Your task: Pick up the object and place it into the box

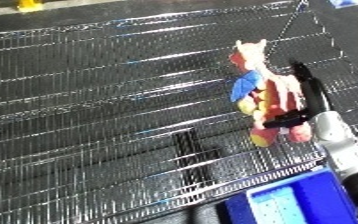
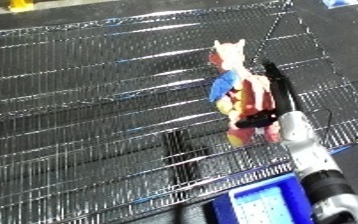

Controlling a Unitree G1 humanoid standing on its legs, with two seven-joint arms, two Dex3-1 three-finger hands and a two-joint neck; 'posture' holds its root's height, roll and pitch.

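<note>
I'm looking down at a wire mesh shelf surface (image 1: 113, 100), shiny metal w/ long wires running across and a raised rim at the near edge. My right hand (image 2: 278, 97) is reaching in from the lower right on its white & silver forearm (image 2: 304, 150), black fingers open around a plush toy (image 1: 266, 95): thumb crossing the toy's lower front, fingers lying up along its right side. So the right hand isn't gripping the plush yet.

The toy is standing about upright at the right-centre of the mesh, pink/cream body w/ red patches, a blue bit on its left side and a yellow one just below that. Can't tell if its feet are touching the wires or just above them.

Nearest other thing: a blue bin (image 1: 300, 202) at the lower right edge, just outside the shelf rim, pale perforated floor showing inside, near the forearm. A dark flat strip (image 2: 180, 152) is lying on or under the mesh, lower centre, apart from the toy; can't make out what it is.

Behind the shelf: grey floor, a yellow object (image 1: 29, 5) at top left, something blue-white (image 1: 346, 3) at top right.
</note>
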